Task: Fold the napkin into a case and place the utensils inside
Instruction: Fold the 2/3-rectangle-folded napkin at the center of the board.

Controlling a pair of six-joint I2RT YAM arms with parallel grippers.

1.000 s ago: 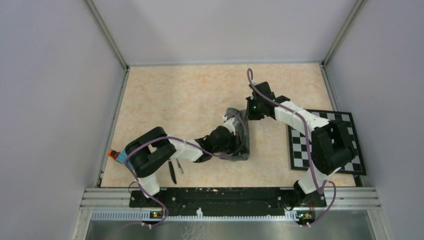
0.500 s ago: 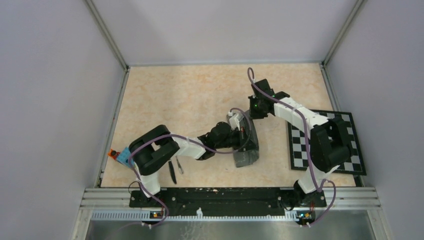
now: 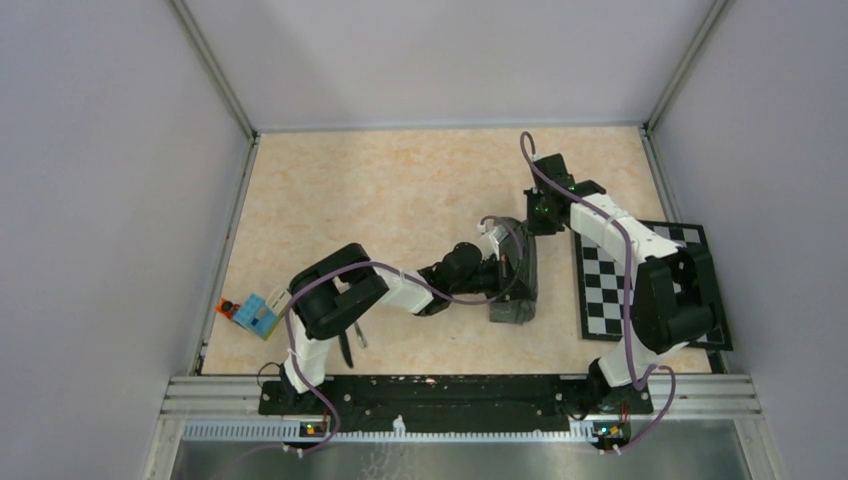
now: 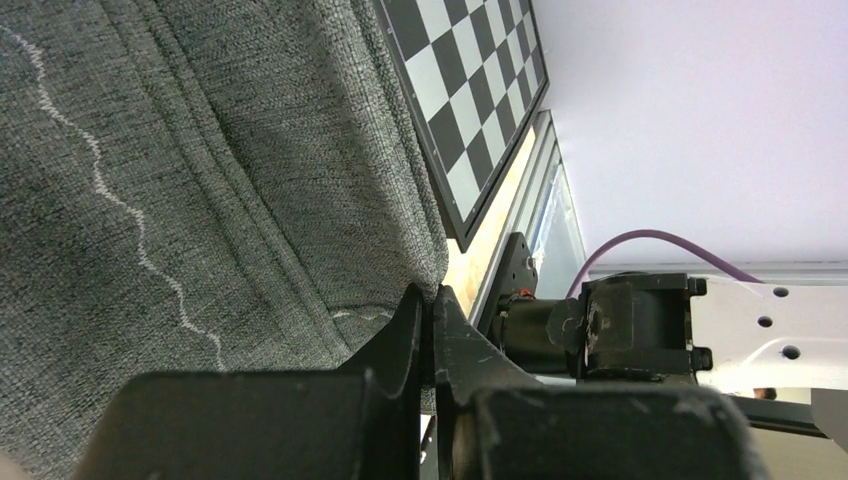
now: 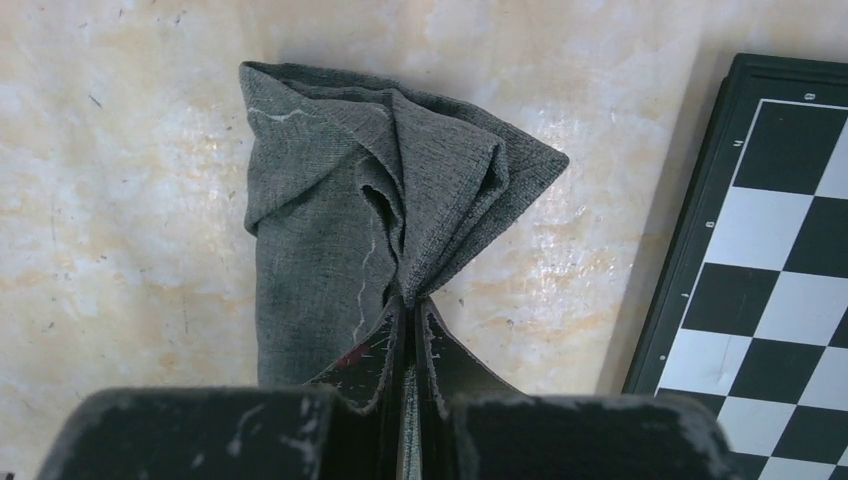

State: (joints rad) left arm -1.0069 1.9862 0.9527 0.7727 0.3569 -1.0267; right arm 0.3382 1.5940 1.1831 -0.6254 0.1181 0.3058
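Left jaws: my left gripper (image 4: pixel 432 303) is clamped hard on a hem corner of the napkin (image 4: pixel 200 150), with cloth squeezed between the tips.
Right jaws: my right gripper (image 5: pixel 410 305) is clenched on the far end; pleats fan out from the pinch.
Napkin, place: right of centre on the table (image 3: pixel 380 190), a narrow rumpled bundle held at both ends, near the checkered board (image 3: pixel 650 290) but not touching it.
Utensils, place: knife (image 3: pixel 345 350) and fork (image 3: pixel 360 338) lie by my left base, well apart from the cloth, partly under that arm.
Cloth, handling: I judge it light, soft and limp. It keeps no crease and bunches wherever I gather it. The coarse weave should grip well.
Cloth, where to hold: at the stitched hem and corners, where the layers are thickest.
Metal, handling: probably stiff, slick and lying flat, so awkward to get under. Best pinched across the handle.
Stage: fold unfinished, no tidy case yet.
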